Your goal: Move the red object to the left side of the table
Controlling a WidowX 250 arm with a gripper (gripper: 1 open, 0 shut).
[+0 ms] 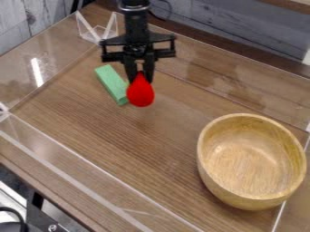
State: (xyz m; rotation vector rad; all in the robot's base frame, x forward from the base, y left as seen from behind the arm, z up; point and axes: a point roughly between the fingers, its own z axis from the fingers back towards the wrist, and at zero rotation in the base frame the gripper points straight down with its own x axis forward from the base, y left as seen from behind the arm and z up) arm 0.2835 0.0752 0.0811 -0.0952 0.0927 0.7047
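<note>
The pincer (pixel 140 72) pointed straight down from its black arm, its two fingers drawn in close and pinched on the upper part of the red toy fruit (pixel 140 90), which hung directly beneath the fingertips; whether the fruit cleared the table (pixel 109 154) or just grazed it could not be told from this single view, though it looked slightly lifted. The step in hand appeared to be the carry toward the left side, and doing it well would call for keeping the grip firm on that small, rounded body, which could easily squirt out of a light pinch, and for holding it high enough to pass over what lay below. Just beside the pincer, to its left and a little lower in the view, lay the green rectangular block (pixel 112 83), close against the hanging fruit and squarely in the path leftward; a low sweep would likely knock it. Behind the pincer and to its left stood a small folded clear acrylic piece (pixel 94 30) near the back edge. Well apart from the pincer, off to its right and toward the front, sat the wooden bowl (pixel 252 159), out of the way. The low clear acrylic wall (pixel 36 136) edged the left side, bounding how far the fruit could travel.
</note>
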